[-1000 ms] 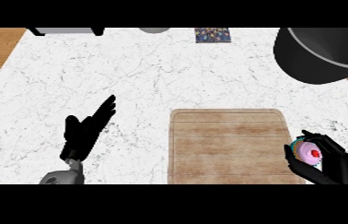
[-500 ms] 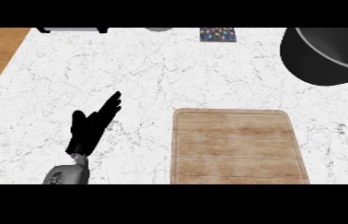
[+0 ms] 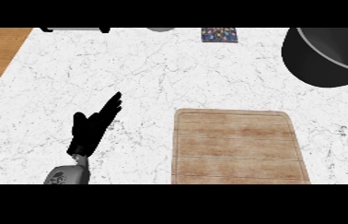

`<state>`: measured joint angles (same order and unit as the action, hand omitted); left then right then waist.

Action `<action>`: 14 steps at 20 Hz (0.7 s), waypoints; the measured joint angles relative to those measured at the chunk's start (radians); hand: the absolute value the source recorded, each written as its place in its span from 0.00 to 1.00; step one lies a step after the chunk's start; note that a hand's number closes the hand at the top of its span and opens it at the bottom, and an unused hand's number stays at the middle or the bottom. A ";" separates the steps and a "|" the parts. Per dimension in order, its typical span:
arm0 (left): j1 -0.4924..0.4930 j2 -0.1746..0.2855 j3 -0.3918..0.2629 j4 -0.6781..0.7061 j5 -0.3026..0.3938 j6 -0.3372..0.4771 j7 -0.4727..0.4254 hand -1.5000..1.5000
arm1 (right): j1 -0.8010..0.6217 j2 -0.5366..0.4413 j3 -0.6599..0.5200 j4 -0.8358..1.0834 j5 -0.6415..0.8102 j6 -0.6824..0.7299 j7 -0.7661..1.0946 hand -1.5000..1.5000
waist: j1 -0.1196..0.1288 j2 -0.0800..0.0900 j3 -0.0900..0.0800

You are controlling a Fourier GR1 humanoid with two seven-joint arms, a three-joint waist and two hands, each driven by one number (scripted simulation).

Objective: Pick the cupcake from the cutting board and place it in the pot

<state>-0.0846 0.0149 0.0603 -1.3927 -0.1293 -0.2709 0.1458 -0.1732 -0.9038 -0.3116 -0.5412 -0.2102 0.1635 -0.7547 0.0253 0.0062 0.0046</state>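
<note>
Head view: my left hand's fingers [image 3: 112, 105] are straight and slightly apart, holding nothing. The left hand [image 3: 89, 133] rests on the worktop [image 3: 170, 75], well left of the cutting board [image 3: 234, 147].

A second ago my right hand was at the board's right edge, curled round the cupcake. Half a second ago it had slipped out of view, and it is absent now too, so I cannot tell how its fingers stand. The cupcake shows nowhere, and the board is bare.

I judge the pick is done and the cupcake is being carried off-frame to the right, though I can't confirm that.

The pot [image 3: 302, 64] sits at the far right corner, cut by the view's edge. Between the board and the pot is bare worktop, so there is open room for the carry. A small colourful packet [image 3: 219, 34] lies at the far edge, apart from that path.
</note>
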 measured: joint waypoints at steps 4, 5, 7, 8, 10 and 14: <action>-0.008 0.005 -0.001 0.003 0.000 0.001 0.009 0.50 | -0.098 -0.043 0.022 0.054 0.069 -0.052 -0.003 1.00 | -0.003 -0.001 -0.001; 0.002 0.004 -0.003 -0.010 0.001 0.003 0.016 0.50 | -0.123 -0.053 0.027 0.064 0.084 -0.060 0.007 1.00 | -0.004 -0.002 -0.002; 0.008 0.010 -0.001 -0.012 0.004 -0.001 0.014 0.50 | -0.180 -0.072 0.047 0.062 0.113 -0.077 0.064 1.00 | -0.005 -0.002 -0.003; 0.011 0.012 -0.002 -0.027 0.009 -0.004 0.025 0.50 | -0.203 -0.087 0.053 0.068 0.127 -0.076 0.079 1.00 | -0.004 -0.003 -0.003; -0.007 0.006 -0.010 -0.023 0.011 0.009 0.041 0.50 | -0.267 -0.095 0.076 0.070 0.160 -0.093 0.126 1.00 | -0.004 -0.002 -0.003; -0.001 0.009 -0.015 -0.026 0.011 0.007 0.039 0.50 | -0.380 -0.106 0.127 0.064 0.229 -0.100 0.226 1.00 | -0.002 -0.002 -0.004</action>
<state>-0.0860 0.0240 0.0454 -1.4187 -0.1181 -0.2641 0.1851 -0.5528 -1.0096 -0.1845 -0.4772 0.0187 0.0636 -0.5289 0.0232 0.0042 0.0005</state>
